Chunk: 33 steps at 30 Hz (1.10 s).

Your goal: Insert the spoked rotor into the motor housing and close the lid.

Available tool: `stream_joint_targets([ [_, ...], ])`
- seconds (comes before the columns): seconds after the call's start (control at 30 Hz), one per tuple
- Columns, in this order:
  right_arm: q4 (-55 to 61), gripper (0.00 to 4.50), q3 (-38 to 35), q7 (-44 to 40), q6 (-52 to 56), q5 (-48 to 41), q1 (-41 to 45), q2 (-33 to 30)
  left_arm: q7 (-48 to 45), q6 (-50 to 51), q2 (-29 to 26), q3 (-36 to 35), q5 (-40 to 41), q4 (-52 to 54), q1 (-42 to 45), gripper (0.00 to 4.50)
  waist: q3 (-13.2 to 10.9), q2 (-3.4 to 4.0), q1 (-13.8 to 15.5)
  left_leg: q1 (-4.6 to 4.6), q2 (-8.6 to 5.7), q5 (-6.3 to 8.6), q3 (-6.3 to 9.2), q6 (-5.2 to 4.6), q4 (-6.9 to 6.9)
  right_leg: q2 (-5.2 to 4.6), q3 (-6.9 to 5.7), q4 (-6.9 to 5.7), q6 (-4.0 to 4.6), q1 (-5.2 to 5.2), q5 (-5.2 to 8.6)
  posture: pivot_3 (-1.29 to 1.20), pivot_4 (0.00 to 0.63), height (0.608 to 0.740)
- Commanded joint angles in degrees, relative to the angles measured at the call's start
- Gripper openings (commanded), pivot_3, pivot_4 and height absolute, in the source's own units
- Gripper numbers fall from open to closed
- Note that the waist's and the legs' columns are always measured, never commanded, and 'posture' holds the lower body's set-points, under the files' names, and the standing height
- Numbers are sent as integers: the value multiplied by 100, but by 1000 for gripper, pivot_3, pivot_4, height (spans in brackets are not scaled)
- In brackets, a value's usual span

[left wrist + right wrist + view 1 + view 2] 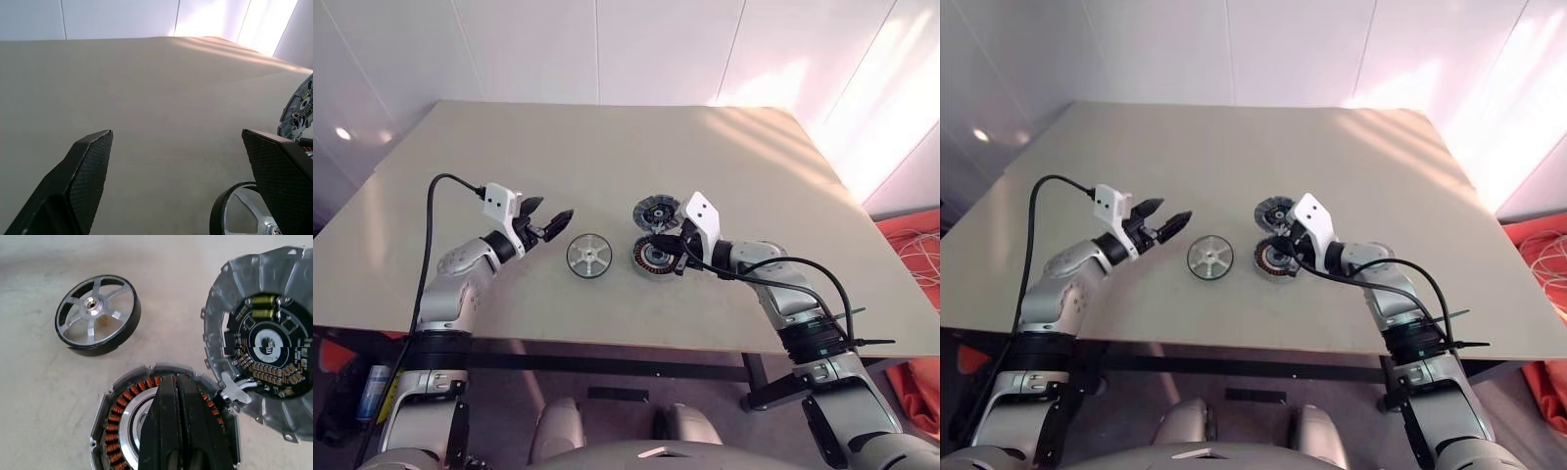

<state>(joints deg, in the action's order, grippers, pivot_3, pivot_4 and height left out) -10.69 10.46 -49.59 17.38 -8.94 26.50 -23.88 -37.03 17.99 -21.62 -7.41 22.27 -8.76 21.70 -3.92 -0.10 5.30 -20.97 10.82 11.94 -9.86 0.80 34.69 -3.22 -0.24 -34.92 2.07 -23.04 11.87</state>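
On table (607, 166), spoked rotor (589, 257) beside motor housing (653, 258), lid (655, 211) open

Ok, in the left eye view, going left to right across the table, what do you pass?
Left gripper, open → spoked rotor, lying flat on the table → motor housing, with the shut right gripper over it.
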Motion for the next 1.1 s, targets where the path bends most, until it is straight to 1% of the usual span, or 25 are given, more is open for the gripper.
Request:
stream_joint_targets([
  [0.03,-251,39,-41,11,-212,35,111,74,-17,-100,-90,-122,20,109,60,4500,0,0,1,0,0,0,0,0,0,0,0,0,0,0,0,0,0,740],
  [0.23,-681,39,19,69,-413,165,-29,186,-9,-82,-108,-122,28,146,38,4500,1,-1,-1,1,0,0,-1,0,0,0,-1,0,0,2,0,0,0,740],
  [0.47,-358,39,-171,96,-383,51,21,79,25,-119,-83,-91,-16,109,73,4500,1,-1,3,4,0,0,-1,0,0,0,-2,-1,0,4,0,0,0,740],
  [0.57,-54,39,-347,78,-247,-140,83,49,118,-37,-57,-101,-20,99,85,4500,0,-1,3,0,-1,-1,-1,0,0,-1,-2,-1,0,3,0,0,0,740],
  [0.7,415,39,-511,24,3,-337,79,-64,333,791,-68,-231,291,199,51,4500,0,-1,3,0,1,-1,-1,0,0,0,-3,-1,0,0,0,0,0,740],
  [0.8,688,39,-560,-9,138,-395,15,-190,635,1454,-176,-323,334,276,24,4500,0,-1,-1,0,0,-1,-1,0,0,0,-3,-2,0,1,0,0,0,740],
  [0.87,829,39,-581,-22,203,-432,-24,-264,596,1811,-232,-404,470,201,28,4500,0,-1,2,2,1,-1,-1,1,0,0,-3,-3,0,0,0,0,0,740],
  [1.1,1029,39,-624,-9,318,-477,-87,-347,573,2579,-99,-670,953,4,35,4500,0,-1,5,0,-1,-1,-1,1,0,0,-3,-2,0,1,0,0,0,740],
])
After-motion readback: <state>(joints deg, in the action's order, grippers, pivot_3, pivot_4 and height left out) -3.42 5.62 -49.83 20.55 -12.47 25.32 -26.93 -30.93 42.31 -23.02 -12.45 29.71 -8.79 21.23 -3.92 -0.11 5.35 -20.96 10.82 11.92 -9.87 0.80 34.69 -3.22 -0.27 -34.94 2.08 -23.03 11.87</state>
